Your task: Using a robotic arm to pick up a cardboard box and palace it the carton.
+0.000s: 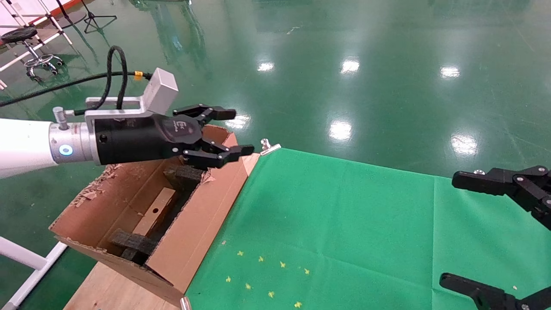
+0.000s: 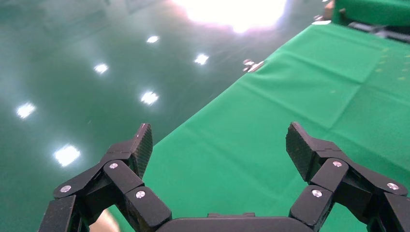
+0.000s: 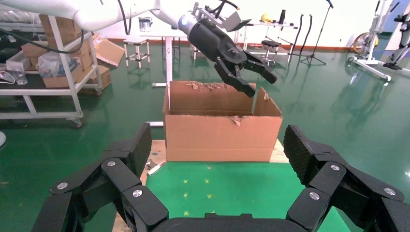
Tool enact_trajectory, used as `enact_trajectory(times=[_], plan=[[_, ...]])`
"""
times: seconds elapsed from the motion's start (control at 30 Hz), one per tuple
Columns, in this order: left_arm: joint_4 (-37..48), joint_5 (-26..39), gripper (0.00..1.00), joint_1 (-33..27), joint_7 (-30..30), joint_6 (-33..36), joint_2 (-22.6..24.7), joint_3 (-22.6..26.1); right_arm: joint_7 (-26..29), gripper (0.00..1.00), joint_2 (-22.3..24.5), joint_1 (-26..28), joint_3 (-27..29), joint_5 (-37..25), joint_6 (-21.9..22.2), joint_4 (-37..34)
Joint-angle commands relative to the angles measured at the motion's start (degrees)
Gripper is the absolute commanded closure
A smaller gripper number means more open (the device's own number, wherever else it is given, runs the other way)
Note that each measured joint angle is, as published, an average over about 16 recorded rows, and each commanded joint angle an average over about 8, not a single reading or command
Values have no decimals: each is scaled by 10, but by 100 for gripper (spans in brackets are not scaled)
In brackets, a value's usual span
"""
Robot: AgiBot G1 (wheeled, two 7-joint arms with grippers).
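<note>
- The left claw [image 1: 224,133] of the white robotic arm with silver wrist [image 1: 26,146] hangs spread and empty above the far end of the large brown corrugated carton [image 1: 202,228], at about 10 o'clock in the head view.
- The small plain brown cardboard box with a round hole [image 1: 154,213] already lies inside the carton, resting between black foam pieces [image 1: 183,176], so the placing looks done.
- The step in hand is probably clearing away: lifting straight up first would keep the black fingers [image 1: 234,150] off the ragged flap just beneath them.
- The carton's torn upright flaps [image 3: 220,96] stand close under the claw; a sideways sweep at this height could catch an edge and shift the carton.
- The green cloth tabletop [image 1: 344,224] toward 3 o'clock lies bare apart from small yellow marks [image 1: 267,275], giving wide room to move.
- The right claw [image 1: 508,232] sits at 4 o'clock at the tabletop's edge, spread wide, holding nothing, well apart from the carton.
</note>
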Motion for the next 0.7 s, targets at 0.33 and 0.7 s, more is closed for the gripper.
enact_trajectory(times=[0.33,0.7], plan=[[-95,-81,0,60,2,17,0,-19,0,0,0,0,0,0,0,0],[-196,-166,0,123,5,35,0,-39,0,0,0,0,-1,0,0,0]])
